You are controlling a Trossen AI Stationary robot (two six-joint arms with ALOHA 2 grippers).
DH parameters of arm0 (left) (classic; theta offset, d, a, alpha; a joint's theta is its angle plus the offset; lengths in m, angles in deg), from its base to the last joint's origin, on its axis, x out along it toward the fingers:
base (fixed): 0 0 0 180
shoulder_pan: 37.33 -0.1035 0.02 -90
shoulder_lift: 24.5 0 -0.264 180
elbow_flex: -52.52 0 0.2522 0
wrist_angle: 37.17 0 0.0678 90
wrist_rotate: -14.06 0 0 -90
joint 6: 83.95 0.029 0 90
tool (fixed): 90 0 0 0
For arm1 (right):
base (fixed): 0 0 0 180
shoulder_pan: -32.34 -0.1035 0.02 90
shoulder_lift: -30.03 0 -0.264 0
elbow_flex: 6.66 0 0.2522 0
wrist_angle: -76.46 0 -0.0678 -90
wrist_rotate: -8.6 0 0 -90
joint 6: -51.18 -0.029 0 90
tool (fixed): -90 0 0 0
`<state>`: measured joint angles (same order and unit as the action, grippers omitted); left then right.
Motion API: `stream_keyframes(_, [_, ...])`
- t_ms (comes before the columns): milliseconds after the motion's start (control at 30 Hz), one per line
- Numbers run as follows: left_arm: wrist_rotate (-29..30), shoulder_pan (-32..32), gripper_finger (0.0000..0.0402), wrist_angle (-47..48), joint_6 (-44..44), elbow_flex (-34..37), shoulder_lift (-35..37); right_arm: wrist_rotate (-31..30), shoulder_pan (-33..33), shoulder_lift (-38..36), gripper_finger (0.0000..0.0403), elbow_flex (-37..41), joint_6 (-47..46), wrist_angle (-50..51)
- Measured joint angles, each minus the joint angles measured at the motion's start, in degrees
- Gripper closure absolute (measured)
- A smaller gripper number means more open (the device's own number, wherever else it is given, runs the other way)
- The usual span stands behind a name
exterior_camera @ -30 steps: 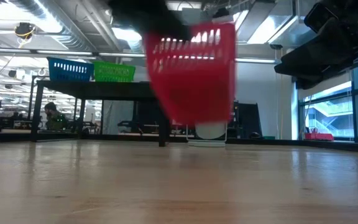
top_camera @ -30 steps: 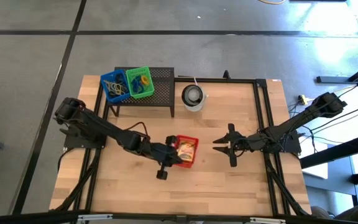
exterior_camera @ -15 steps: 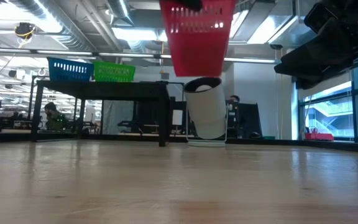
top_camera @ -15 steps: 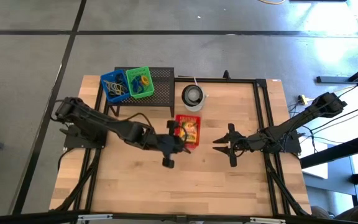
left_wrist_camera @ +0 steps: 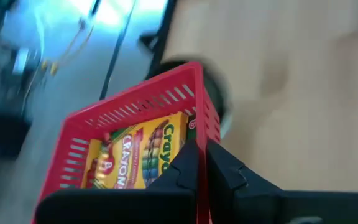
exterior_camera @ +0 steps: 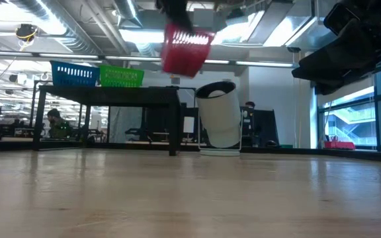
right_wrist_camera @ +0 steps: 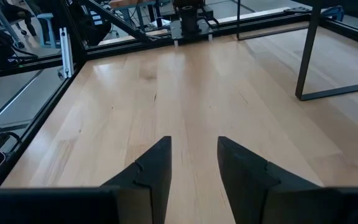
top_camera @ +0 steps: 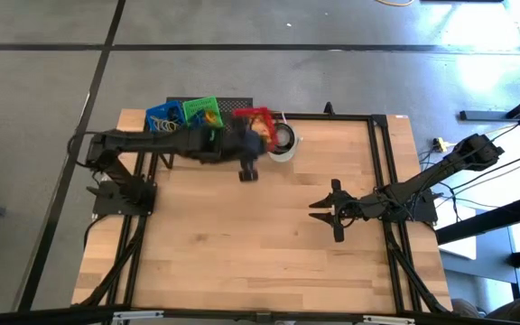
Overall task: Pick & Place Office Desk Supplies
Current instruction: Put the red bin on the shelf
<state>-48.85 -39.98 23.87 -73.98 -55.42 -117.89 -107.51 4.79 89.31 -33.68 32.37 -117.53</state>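
Nearest the front of the light wooden table [top_camera: 269,244], the right gripper [top_camera: 332,210] waits low over the right half, its fingers parted with bare wood between them, holding nothing. It sits where it did a second ago.

Farther back, the left gripper [left_wrist_camera: 201,163] is pinched shut on the rim of a red slotted plastic basket [top_camera: 253,120]. Inside lies a yellow-green cardboard crayon box [left_wrist_camera: 138,155], flat on the basket floor. A second ago this basket hung over the middle of the table; now it has been carried up and back, and rides high and tilted just beside the round white cup-like container [top_camera: 281,140].

Beyond it stands the black mesh rack [top_camera: 235,106], with a green plastic basket [top_camera: 202,116] and a blue plastic basket [top_camera: 161,120] already on top. The red basket looks bound for the free spot beside the green one, so a level set-down seems the remaining step.
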Motion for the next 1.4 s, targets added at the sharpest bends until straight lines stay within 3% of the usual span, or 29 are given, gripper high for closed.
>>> stream_keyframes(100, [-0.7,-4.8,0.0398,2.7,-1.1,0.0,0.0,0.0,0.0,0.0,0.0273,0.0,0.0,0.0])
stream_keyframes(333, [-8.5,-12.0,0.0398,3.6,-1.1,0.0,0.0,0.0,0.0,0.0,0.0273,0.0,0.0,0.0])
stream_keyframes(833, [-14.8,-14.9,0.0395,6.4,-0.2,0.4,-0.3,0.0,0.0,0.0,0.0273,0.0,0.0,0.0])
stream_keyframes(1100, [-13.5,-15.1,0.0394,2.5,1.0,8.3,-0.2,0.2,0.0,0.0,0.0273,0.0,0.0,0.0])
stream_keyframes(1400, [-11.0,-15.1,0.0393,0.9,5.0,9.1,0.0,0.2,0.0,0.0,0.0273,0.0,0.0,0.0])
